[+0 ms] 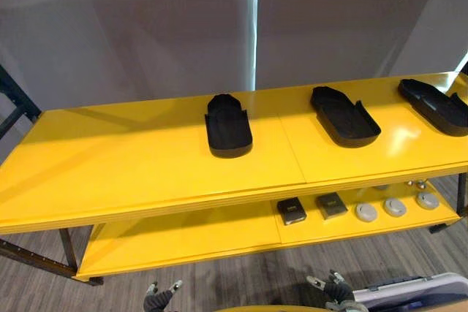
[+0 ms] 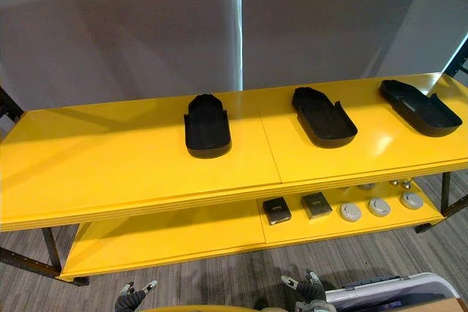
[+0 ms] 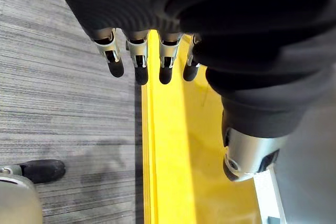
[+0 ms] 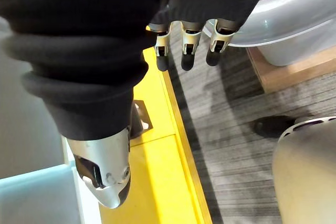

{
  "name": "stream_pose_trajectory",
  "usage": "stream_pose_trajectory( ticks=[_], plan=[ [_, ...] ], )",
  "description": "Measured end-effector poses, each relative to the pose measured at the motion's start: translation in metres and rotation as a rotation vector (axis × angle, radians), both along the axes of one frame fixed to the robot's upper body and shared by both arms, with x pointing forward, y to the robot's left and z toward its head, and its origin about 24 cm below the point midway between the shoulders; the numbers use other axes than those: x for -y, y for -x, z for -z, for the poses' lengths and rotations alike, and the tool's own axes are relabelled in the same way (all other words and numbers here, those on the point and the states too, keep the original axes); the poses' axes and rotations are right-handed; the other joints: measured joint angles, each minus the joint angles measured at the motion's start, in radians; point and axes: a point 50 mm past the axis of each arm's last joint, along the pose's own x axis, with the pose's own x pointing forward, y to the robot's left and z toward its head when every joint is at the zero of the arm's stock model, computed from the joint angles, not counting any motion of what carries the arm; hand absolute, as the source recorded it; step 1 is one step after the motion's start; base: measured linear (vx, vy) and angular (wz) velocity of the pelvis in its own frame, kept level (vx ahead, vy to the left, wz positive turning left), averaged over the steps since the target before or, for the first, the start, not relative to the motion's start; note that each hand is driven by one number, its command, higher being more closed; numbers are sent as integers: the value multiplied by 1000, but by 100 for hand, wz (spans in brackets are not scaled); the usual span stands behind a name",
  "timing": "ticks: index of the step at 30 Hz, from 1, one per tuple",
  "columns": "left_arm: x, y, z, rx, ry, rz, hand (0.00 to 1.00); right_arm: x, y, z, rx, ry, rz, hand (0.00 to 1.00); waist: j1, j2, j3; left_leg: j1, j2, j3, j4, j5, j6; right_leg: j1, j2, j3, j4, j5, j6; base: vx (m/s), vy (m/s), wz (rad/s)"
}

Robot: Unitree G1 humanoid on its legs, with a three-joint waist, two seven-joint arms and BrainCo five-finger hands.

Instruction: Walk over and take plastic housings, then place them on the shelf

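Observation:
Three black plastic housings lie on the top board of the yellow shelf [image 1: 131,166]: one near the middle [image 1: 227,126], one to its right [image 1: 344,116], one at the far right end [image 1: 434,106]. Both hands hang low in front of the shelf, well short of the housings. My left hand [image 3: 139,56] has straight, relaxed fingers and holds nothing; it also shows at the lower edge of the left eye view [image 1: 157,297]. My right hand [image 4: 188,43] is likewise open and empty, low on the right [image 1: 333,290].
The lower board [image 1: 183,242] carries two small dark boxes [image 1: 291,211] and three round grey discs [image 1: 395,207] at its right end. A clear plastic bin [image 1: 417,290] stands on a low wooden base at my right. A grey wall backs the shelf.

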Motion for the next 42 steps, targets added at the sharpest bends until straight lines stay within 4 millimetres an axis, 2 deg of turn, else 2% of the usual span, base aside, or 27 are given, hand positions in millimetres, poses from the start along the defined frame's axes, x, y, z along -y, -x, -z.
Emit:
stream_pose_trajectory(
  ticks=[2, 4, 5, 6, 8, 10, 13, 14, 15, 16, 17, 18, 20, 21, 22, 23, 24, 25, 26, 27, 29, 31, 33, 37, 40, 41, 42],
  plan=[
    [2, -6, -1, 13, 3, 14, 0, -2, -7, -2, 18, 1, -17, 0, 6, 0, 23, -13, 11, 7, 79, -45, -13, -42, 7, 32, 107, -55, -1, 40, 4, -33],
    [2, -7, -1, 17, 3, 14, 0, -5, -16, -6, 50, 2, -39, 0, 6, -3, 29, -47, 8, -15, 162, -70, -6, -100, 5, 68, 178, -89, -2, 38, -3, -73],
    [2, -13, -3, 33, 1, 10, 0, -7, -27, -9, 83, 1, -60, 0, 27, -16, 41, -84, -14, -76, 230, -75, 2, -144, -2, 140, 229, -96, -4, 59, -15, -128],
    [4, -15, -3, 39, 6, 9, 0, -9, -36, -12, 104, 5, -78, 0, 36, -14, 46, -98, -23, -121, 248, -86, 14, -167, 3, 182, 245, -93, -1, 58, -5, -137],
    [10, -21, -4, 55, 22, 11, 0, -10, -48, -16, 130, 21, -113, 0, 28, 2, 55, -94, -25, -162, 251, -127, 7, -199, 21, 239, 260, -85, 11, 18, 84, -106],
    [15, -38, -8, 102, 28, 29, 0, -8, -52, -18, 133, 44, -139, 0, 20, 22, 67, -66, -29, -123, 214, -148, 24, -227, 30, 290, 271, -74, 28, 24, 171, -90],
    [6, -66, -20, 188, -8, 51, 0, -20, -66, -22, 153, 41, -188, 0, 29, -12, 103, -66, -65, 7, 182, -163, 51, -292, 37, 425, 242, -2, 75, -95, 225, -138],
    [-2, -73, -25, 211, -30, 58, 0, -32, -75, -24, 171, 29, -234, 0, 30, -36, 120, -88, -70, 72, 196, -165, 65, -304, 34, 442, 168, 81, 85, -218, 109, -145],
    [-5, -79, -29, 233, -44, 65, 0, -42, -82, -27, 186, 24, -275, 0, 22, -38, 129, -132, -61, 132, 216, -159, 90, -318, 15, 382, 98, 143, 82, -211, 89, -131],
    [-6, -83, -31, 248, -47, 68, 0, -44, -82, -26, 181, 25, -286, 0, 24, -41, 131, -144, -60, 152, 219, -159, 95, -336, 7, 297, 150, 106, 73, -159, 54, -93],
    [-6, -91, -35, 272, -51, 73, 0, -44, -81, -25, 172, 29, -295, 0, 30, -49, 144, -152, -56, 179, 233, -157, 100, -359, -17, 160, 331, -34, 29, -81, 51, -54],
    [-6, -91, -35, 272, -50, 73, 0, -45, -79, -24, 162, 29, -297, 0, 30, -42, 149, -152, -55, 189, 243, -160, 109, -361, -28, 126, 420, -94, 19, -92, 45, -55],
    [-5, -85, -33, 255, -47, 70, 0, -48, -68, -16, 118, 22, -316, 0, 27, -55, 146, -139, -65, 210, 296, -175, 131, -338, -77, 83, 700, -243, 45, -81, 9, -20],
    [-4, -85, -33, 255, -45, 70, 0, -49, -64, -14, 108, 17, -316, 0, 28, -62, 144, -134, -72, 210, 306, -176, 130, -323, -92, 72, 716, -255, 51, -58, -7, -9],
    [-4, -89, -35, 267, -46, 71, 0, -53, -58, -12, 92, 5, -328, 0, 39, -79, 144, -148, -90, 205, 342, -177, 130, -309, -95, 69, 676, -256, 62, -92, -17, -32],
    [-4, -87, -33, 258, -41, 71, 0, -55, -63, -13, 106, 9, -347, 0, 50, -83, 138, -208, -89, 164, 357, -179, 136, -260, -66, 94, 522, -231, 77, -222, -19, -58],
    [-2, -84, -32, 251, -33, 63, 0, -54, -63, -13, 103, 18, -355, 0, 66, -63, 117, -220, -88, 131, 294, -163, 135, -218, -41, 124, 412, -226, 67, -250, -11, -111],
    [-2, -87, -35, 276, -32, 44, 0, -61, -70, -13, 101, 17, -384, 0, 96, -88, 107, -241, -81, 191, 261, -114, 139, -216, -75, 71, 469, -280, 20, -196, -24, -105],
    [-5, -89, -36, 275, -40, 39, 0, -65, -74, -15, 110, 19, -401, 0, 98, -113, 99, -263, -84, 212, 276, -111, 142, -201, -92, 65, 431, -294, 32, -91, -91, -117],
    [-8, -92, -36, 272, -45, 36, 0, -66, -83, -18, 125, 26, -420, 0, 108, -121, 112, -291, -61, 228, 304, -115, 138, -173, -71, 76, 333, -261, 34, -75, -134, -53],
    [3, -89, -31, 245, -17, 53, 0, -63, -78, -16, 119, 35, -402, 0, 106, -112, 119, -273, -31, 235, 332, -112, 134, -115, -45, 80, 249, -209, 25, -152, -113, -41],
    [12, -87, -28, 232, 3, 71, 0, -58, -70, -13, 98, 38, -393, 0, 92, -107, 119, -248, -20, 240, 355, -112, 133, -91, -41, 92, 249, -206, 21, -143, -56, -27],
    [16, -82, -25, 216, 10, 82, 0, -55, -62, -10, 80, 36, -373, 0, 81, -86, 116, -241, 2, 243, 375, -123, 116, -95, -19, 127, 256, -195, 10, -145, -32, -45],
    [17, -72, -17, 161, 17, 82, 0, -49, -46, -3, 35, 28, -335, 0, 82, -68, 116, -223, 20, 279, 355, -126, 111, -123, 4, 196, 266, -187, 15, -116, 12, -57],
    [17, -60, -11, 113, 21, 77, 0, -42, -36, 0, 4, 28, -295, 0, 77, -61, 109, -181, 24, 358, 316, -134, 101, -141, 3, 238, 277, -191, 12, -68, 55, -87],
    [17, -57, -10, 104, 23, 75, 0, -40, -36, 0, 2, 29, -282, 0, 77, -57, 102, -163, 23, 405, 292, -144, 92, -156, -9, 228, 280, -191, 12, -47, 86, -103],
    [19, -56, -9, 100, 30, 73, 0, -38, -37, 0, 4, 30, -269, 0, 77, -52, 91, -148, 16, 452, 268, -143, 91, -178, -43, 154, 296, -191, 11, -36, 93, -105]
  ],
)
